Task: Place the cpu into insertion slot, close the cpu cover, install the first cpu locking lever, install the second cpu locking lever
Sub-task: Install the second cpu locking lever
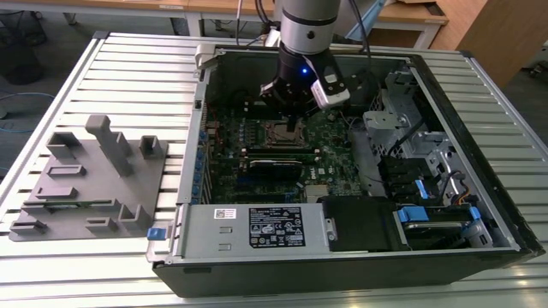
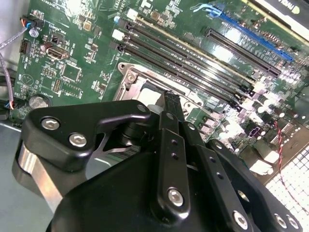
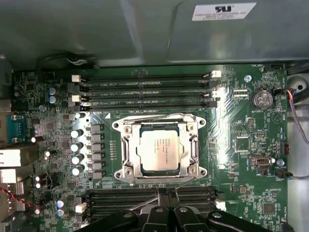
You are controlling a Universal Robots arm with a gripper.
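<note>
In the first wrist view the cpu (image 3: pixel 161 150), a pale silver square, lies flat in the insertion slot (image 3: pixel 119 170) on the green board. The silvery cpu cover (image 3: pixel 194 145) lies down around it as a frame. A thin wire lever (image 3: pixel 159 116) runs along one side of the cover, and another wire lever (image 3: pixel 144 203) slants up to my fingertips. My gripper (image 3: pixel 165 194) is shut just off the slot's edge, beside the black memory slots. The second wrist view shows the gripper (image 2: pixel 171 99) at the cover's (image 2: pixel 137 76) rim. In the exterior view the gripper (image 1: pixel 294 119) hangs over the slot (image 1: pixel 283 133).
The open computer case (image 1: pixel 192 160) lies on a slatted metal table. A power supply box (image 1: pixel 256 228) sits at its near side and drive bays (image 1: pixel 428 186) at the exterior view's right. A grey fixture block (image 1: pixel 86 179) stands on the table at the exterior view's left.
</note>
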